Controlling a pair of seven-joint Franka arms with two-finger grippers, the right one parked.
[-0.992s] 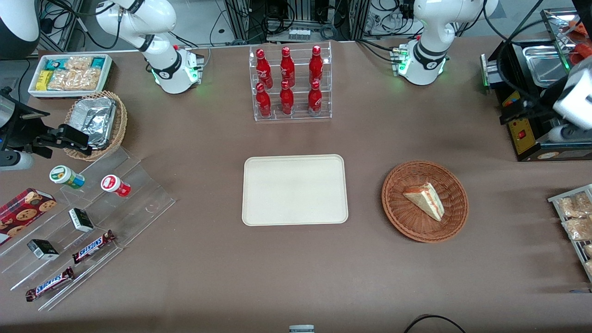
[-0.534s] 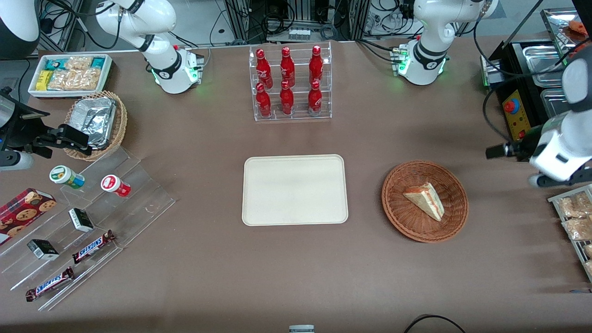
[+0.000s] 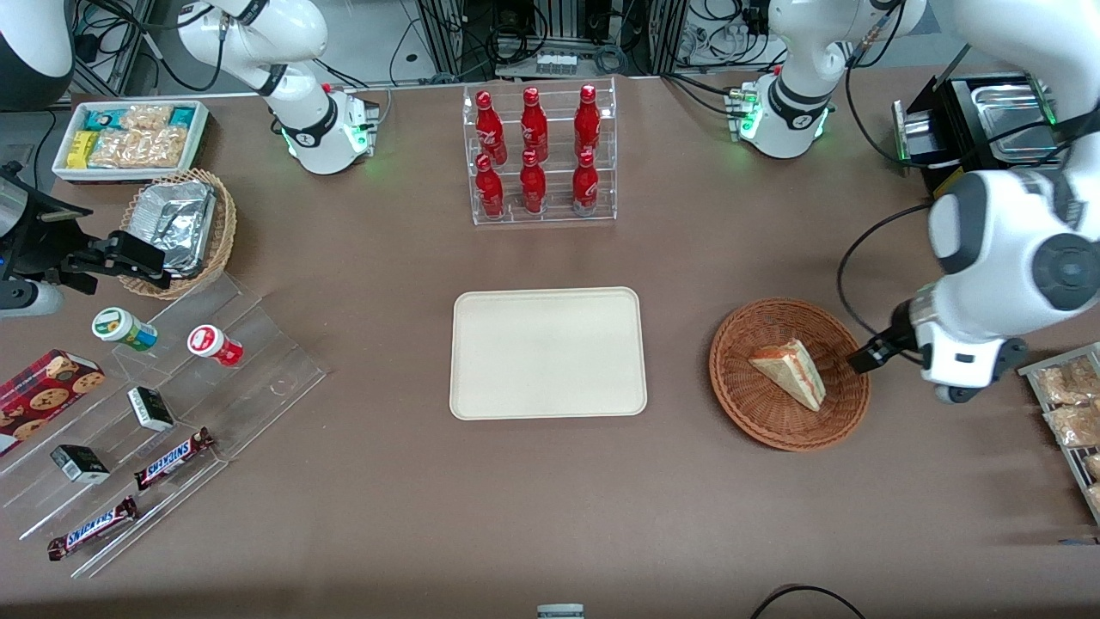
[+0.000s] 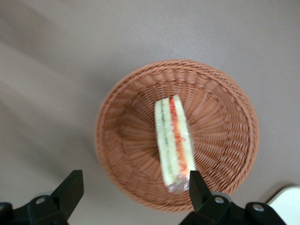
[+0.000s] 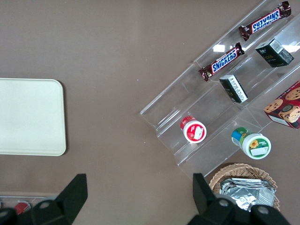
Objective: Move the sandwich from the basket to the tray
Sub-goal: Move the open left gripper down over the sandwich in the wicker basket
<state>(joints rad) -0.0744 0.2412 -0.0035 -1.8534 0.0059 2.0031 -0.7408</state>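
The sandwich [image 3: 791, 371], a pale wedge with red and green stripes, lies in the reddish-brown wicker basket [image 3: 756, 425] toward the working arm's end of the table. The cream tray [image 3: 547, 352] sits bare at the table's middle, beside the basket. My gripper [image 3: 868, 357] hangs beside the basket's rim, on the side away from the tray. In the left wrist view the gripper [image 4: 133, 183] is open above the basket [image 4: 117, 108], its fingers wide apart with nothing between them. One fingertip [image 4: 194, 180] shows near the wrapped end of the sandwich [image 4: 174, 143]. A corner of the tray [image 4: 288, 197] also shows.
A clear rack of red bottles [image 3: 540, 155] stands farther from the camera than the tray. A black machine with metal pans [image 3: 980, 129] and a wire rack of snack packets [image 3: 1066, 404] flank the working arm. Acrylic steps with snacks [image 3: 172, 404] lie toward the parked arm's end.
The left arm has swung from beside the black machine down toward the camera and the basket. The gripper now hangs at the basket's rim. Sandwich, basket and tray have not moved.
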